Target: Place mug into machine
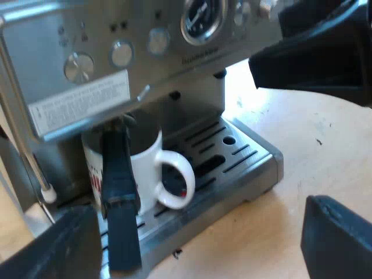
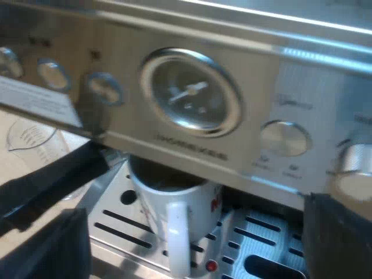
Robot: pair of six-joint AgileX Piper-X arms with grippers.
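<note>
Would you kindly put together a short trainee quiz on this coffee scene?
1. True or false: the mug stands on the drip tray of the espresso machine.
2. What sits on the front panel above the mug? A) pressure gauge B) bean scoop C) timer screen
3. Fill in: the mug is mostly ____ in colour.
Key: 1 true; 2 A; 3 white.

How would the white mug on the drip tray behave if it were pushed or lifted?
The white mug looks like glazed ceramic: probably rigid, fairly heavy for its size and slippery. Standing upright on the slotted drip tray, it would likely slide rather than tip when pushed low.
</note>
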